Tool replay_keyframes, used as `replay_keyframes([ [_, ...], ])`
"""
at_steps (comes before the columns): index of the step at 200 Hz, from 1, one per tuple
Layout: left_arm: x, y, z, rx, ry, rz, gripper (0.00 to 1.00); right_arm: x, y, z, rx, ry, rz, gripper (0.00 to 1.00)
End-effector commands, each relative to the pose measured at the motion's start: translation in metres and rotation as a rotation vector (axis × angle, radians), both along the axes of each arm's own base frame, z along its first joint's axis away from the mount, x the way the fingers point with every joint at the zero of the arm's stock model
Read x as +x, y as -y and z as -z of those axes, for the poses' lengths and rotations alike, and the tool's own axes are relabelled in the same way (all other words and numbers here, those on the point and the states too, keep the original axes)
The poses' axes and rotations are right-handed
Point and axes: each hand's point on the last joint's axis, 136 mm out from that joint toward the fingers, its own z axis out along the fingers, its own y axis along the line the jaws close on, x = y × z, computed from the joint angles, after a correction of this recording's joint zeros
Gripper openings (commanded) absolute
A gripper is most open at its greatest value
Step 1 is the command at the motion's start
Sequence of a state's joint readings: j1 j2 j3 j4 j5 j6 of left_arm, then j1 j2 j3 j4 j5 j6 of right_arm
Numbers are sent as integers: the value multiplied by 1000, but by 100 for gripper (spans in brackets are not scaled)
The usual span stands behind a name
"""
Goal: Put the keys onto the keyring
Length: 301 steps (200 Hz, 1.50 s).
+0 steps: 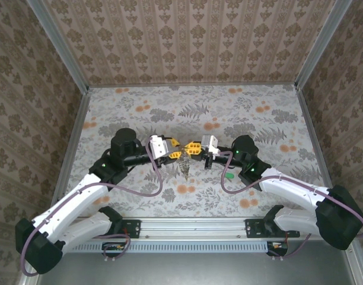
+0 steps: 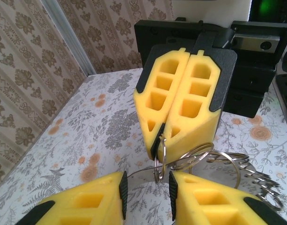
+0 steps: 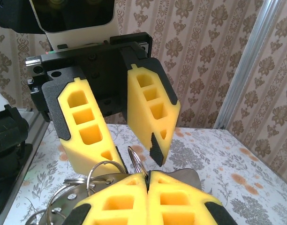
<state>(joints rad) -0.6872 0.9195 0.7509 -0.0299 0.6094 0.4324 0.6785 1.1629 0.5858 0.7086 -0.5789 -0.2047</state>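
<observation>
Over the table's middle my two grippers meet tip to tip. My right gripper point(image 3: 147, 180) point(image 2: 157, 140) point(image 1: 194, 149) is shut on a small metal ring point(image 3: 138, 160) point(image 2: 161, 159), held edge-on. My left gripper point(image 2: 148, 192) point(image 3: 134, 159) point(image 1: 174, 153) is open, one finger point(image 3: 153, 117) on each side of that ring without touching it. More metal rings point(image 2: 221, 161) and a flat grey metal piece point(image 2: 228, 174) stamped with digits hang from it as a bunch point(image 1: 186, 167). A thin wire point(image 2: 139, 172), perhaps the keyring, curves behind. No coloured key heads are visible in the bunch.
A small green object point(image 1: 229, 175), possibly a key, lies on the flowered table point(image 1: 187, 110) beside my right arm. Patterned walls with metal corner posts point(image 1: 57, 44) enclose the table on three sides. A purple cable point(image 1: 147, 189) droops from my left arm.
</observation>
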Motion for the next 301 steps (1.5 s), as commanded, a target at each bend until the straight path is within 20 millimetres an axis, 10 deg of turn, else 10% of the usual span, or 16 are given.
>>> replay_keyframes([
  [1, -6, 5, -13, -35, 17, 37, 28, 0, 0, -14, 41, 36, 0, 0],
  [57, -6, 8, -11, -20, 24, 45, 0, 0, -1, -10, 21, 36, -3, 0],
  [137, -14, 14, -2, 47, 54, 102, 0, -18, 7, 27, -238, 97, -33, 8],
  [301, -34, 26, 0, 70, 40, 245, 0, -26, 8, 23, -275, 79, -71, 13],
])
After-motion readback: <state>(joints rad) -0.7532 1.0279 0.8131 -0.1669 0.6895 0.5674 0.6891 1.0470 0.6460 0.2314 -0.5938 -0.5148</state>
